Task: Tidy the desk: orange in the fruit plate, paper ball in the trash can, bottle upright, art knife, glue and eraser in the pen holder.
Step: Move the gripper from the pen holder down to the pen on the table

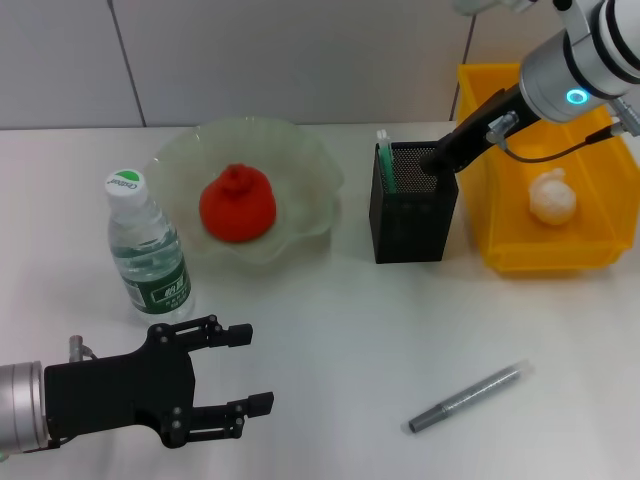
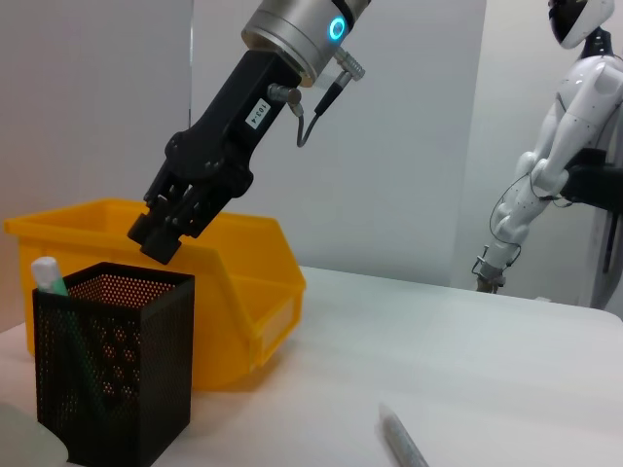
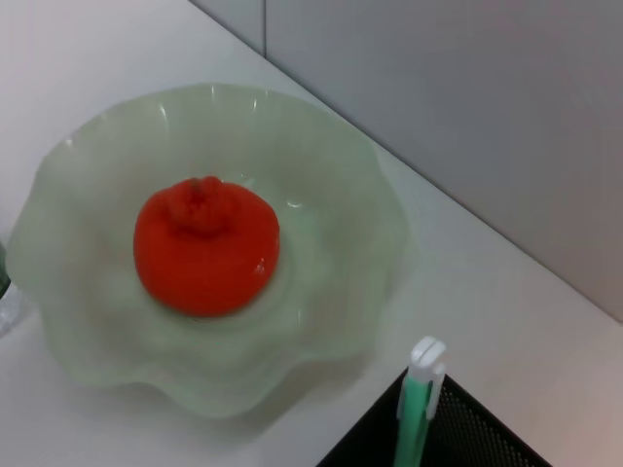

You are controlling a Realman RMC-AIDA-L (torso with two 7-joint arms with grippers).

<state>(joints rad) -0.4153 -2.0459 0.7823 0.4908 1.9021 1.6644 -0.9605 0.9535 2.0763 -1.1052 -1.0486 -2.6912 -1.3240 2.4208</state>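
White desk surface (image 1: 330, 330): smooth, matte, evenly lit, with soft shadows only. Rear wall (image 1: 300, 60): pale grey panels meeting the desk's far edge, divided by thin dark vertical seams, one slanting seam visible at upper left in the head view. The left wrist view shows the same grey wall (image 2: 409, 146) continuing behind the desk. A white humanoid robot figure (image 2: 555, 146) stands in the background beyond the desk's far side.

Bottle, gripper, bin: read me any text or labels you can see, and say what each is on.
Bottle cap: green logo, too blurred to read.
Bottle label: white print, too small to read.
Right gripper: small white sticker, unreadable.
Bin, pen holder, plate, grey art knife: no text.
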